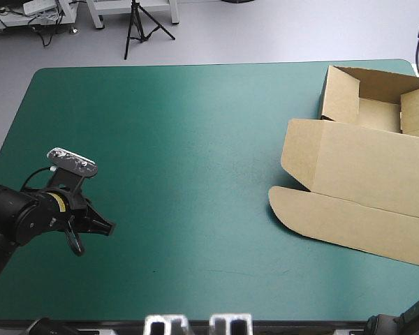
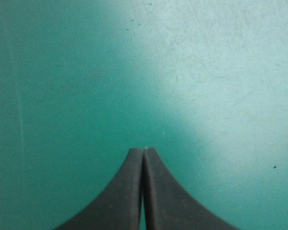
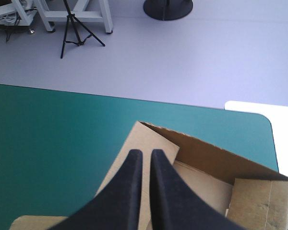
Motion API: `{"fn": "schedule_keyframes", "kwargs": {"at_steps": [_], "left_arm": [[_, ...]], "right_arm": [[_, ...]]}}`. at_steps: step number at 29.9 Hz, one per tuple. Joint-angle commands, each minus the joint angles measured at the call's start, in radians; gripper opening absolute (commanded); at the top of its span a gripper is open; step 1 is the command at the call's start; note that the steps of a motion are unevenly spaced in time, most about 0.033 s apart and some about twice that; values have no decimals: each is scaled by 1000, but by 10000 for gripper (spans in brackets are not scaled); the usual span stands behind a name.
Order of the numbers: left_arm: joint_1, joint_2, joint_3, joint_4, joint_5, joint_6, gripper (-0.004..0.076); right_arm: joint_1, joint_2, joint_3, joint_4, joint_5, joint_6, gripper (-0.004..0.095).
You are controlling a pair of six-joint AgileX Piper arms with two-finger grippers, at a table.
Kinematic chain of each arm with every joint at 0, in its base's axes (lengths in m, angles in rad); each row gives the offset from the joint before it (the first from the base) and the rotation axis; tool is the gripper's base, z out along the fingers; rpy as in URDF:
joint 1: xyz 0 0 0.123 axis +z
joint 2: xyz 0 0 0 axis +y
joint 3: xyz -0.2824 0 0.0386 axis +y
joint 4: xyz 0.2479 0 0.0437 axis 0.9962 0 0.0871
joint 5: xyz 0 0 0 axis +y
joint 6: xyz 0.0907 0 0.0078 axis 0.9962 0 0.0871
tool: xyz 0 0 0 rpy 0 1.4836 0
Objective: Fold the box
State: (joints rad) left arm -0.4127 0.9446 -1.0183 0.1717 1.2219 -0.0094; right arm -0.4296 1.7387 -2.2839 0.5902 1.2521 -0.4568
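- The brown cardboard box (image 1: 363,174), an open tray with its lid flat, looks nearly done.
- The black-finned left gripper (image 2: 144,151) and right gripper (image 3: 146,152) are pressed together, empty.
- Any further tuck likely needs the right gripper to spread first.

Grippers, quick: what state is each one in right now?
Left gripper: closed, empty, over the bare teal-green cover.
Right gripper: all but closed, gripping nothing; the box lies ahead and below.
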Motion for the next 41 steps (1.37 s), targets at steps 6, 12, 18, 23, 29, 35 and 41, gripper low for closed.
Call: {"fn": "schedule_keyframes", "kwargs": {"at_steps": [6,12,18,23,29,35,41], "left_arm": [[-3,-10,-23,-31,-84,-9,-9],[-3,-10,-23,-31,-84,9,-9],[-3,-10,-23,-34,-83,9,-9],[-3,-10,-23,-92,-84,89,-9],[-3,-10,0,-158,-83,115,-9],[-3,-10,81,-165,-93,115,-9],[-3,-10,118,-197,-96,103,-9]], "right_arm": [[167,-196,106,-158,-3,25,-18],[289,-320,411,-165,-3,-16,-17],[366,-448,780,-157,-3,-56,-18],[373,-548,1037,-136,-20,-97,-18],[373,-678,1244,-137,-82,-110,-18],[373,-796,1345,-137,-61,-97,-18],[373,-877,1381,-139,-27,-97,-18]]}}
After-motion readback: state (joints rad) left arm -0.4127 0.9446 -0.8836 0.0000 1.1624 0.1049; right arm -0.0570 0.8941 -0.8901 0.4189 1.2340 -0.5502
